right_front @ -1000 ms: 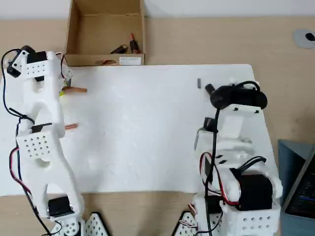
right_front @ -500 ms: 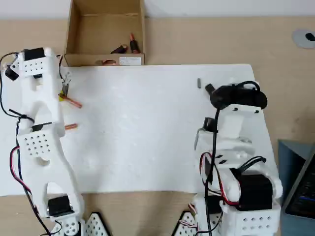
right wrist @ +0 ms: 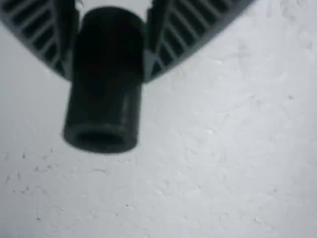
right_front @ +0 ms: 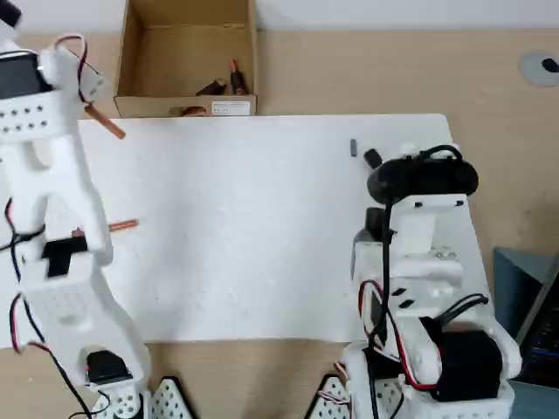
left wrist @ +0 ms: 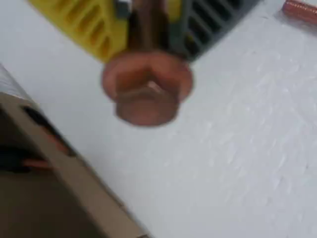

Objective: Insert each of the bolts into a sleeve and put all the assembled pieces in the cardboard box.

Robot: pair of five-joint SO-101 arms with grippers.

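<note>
My left arm [right_front: 48,175] has swung up toward the table's far left corner, beside the cardboard box [right_front: 123,61]. The left claw [left wrist: 148,25] has lifted the copper bolt [left wrist: 147,89] it grasps clear of the table. My right claw [right wrist: 109,34] stays clenched on the black sleeve [right wrist: 103,104] toward the right edge, so I judge joining them comes next. A spare bolt [right_front: 123,225] lies by the left edge.

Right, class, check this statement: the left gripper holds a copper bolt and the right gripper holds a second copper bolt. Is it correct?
No. The right gripper holds a black sleeve, not a second bolt; the right wrist view shows it. The left gripper does hold a copper bolt.
</note>
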